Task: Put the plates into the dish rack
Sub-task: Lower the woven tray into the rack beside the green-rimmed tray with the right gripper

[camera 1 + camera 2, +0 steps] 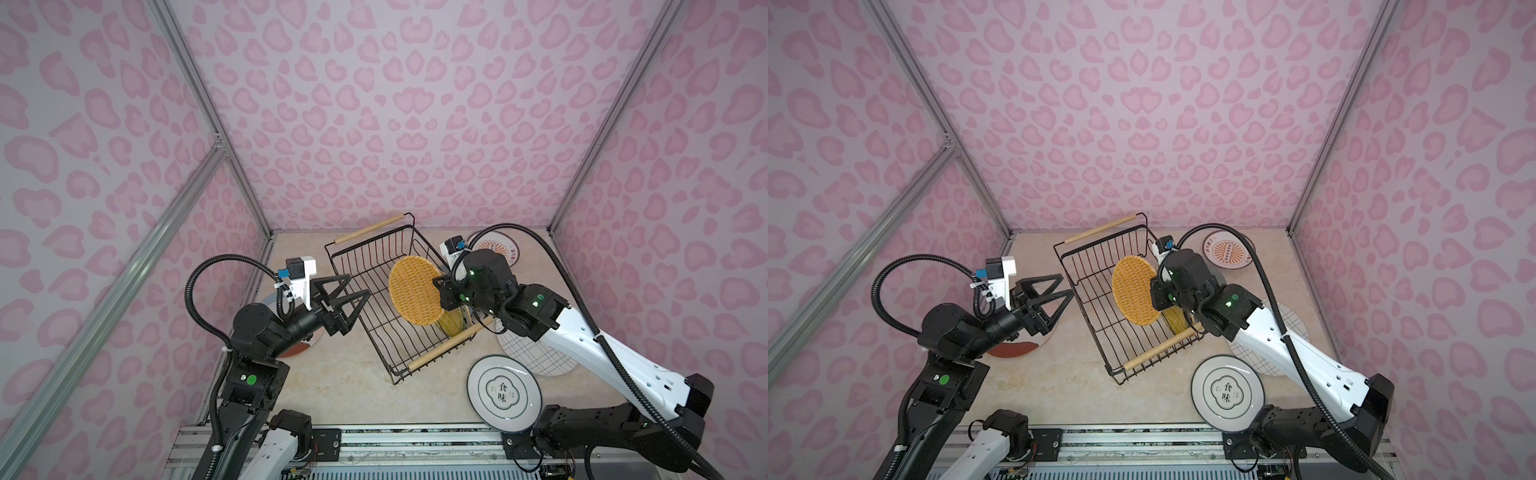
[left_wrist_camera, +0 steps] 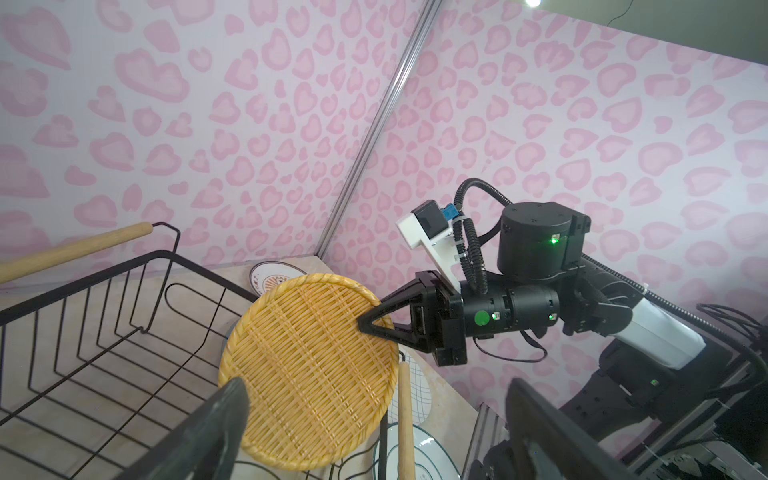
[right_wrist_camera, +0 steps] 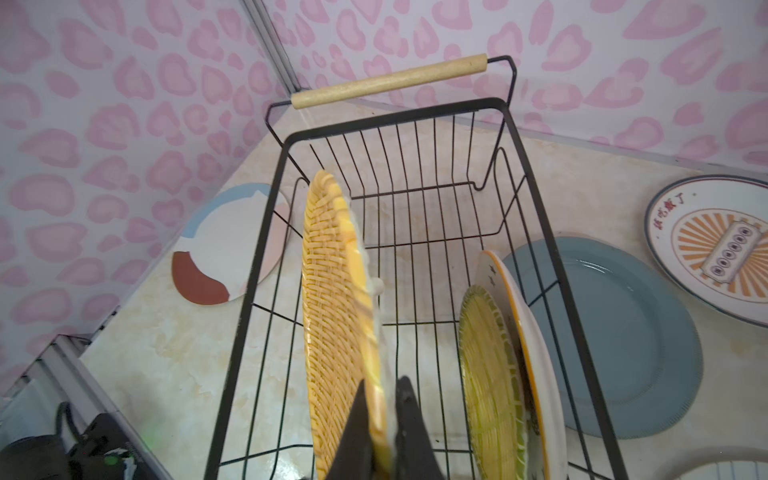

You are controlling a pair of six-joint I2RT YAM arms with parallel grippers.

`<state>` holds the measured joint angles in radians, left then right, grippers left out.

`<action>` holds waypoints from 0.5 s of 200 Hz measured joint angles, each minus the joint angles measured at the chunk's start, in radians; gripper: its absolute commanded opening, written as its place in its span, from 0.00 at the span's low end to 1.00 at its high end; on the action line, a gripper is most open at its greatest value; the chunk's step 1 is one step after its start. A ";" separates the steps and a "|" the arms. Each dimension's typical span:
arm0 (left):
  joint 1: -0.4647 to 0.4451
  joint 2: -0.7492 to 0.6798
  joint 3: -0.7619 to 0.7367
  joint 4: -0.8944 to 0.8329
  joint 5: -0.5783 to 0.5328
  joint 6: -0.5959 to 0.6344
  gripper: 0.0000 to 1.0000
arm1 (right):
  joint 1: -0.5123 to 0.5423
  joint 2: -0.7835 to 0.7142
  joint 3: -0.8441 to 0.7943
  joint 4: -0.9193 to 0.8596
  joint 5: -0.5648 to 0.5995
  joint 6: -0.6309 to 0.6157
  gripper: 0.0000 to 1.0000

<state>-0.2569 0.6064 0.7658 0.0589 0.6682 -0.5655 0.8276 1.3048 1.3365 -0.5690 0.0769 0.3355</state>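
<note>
Round yellow woven plate (image 1: pixel 413 291) upright above black wire rack (image 3: pixel 388 81)

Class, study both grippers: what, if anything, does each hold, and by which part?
The right gripper pinches the orange woven plate by its rim, upright over the dish rack. The left gripper is open and holds nothing.

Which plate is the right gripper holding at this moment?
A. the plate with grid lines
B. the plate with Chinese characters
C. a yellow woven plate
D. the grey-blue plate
C: the right gripper is shut on the rim of the yellow woven plate, which it holds on edge above the dish rack.
</note>
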 measured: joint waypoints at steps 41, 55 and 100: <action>-0.004 -0.093 -0.084 -0.097 -0.058 0.045 0.98 | 0.052 0.080 0.000 -0.029 0.129 -0.037 0.00; -0.007 -0.103 -0.086 -0.122 -0.067 0.065 0.98 | 0.056 0.100 0.000 -0.033 0.168 -0.042 0.00; -0.011 -0.095 -0.086 -0.164 -0.075 0.108 0.98 | 0.063 0.145 0.000 -0.055 0.266 -0.085 0.00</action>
<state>-0.2684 0.5114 0.6800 -0.1055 0.5934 -0.4580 0.8902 1.4498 1.3369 -0.6235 0.3424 0.2501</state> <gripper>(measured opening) 0.979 0.069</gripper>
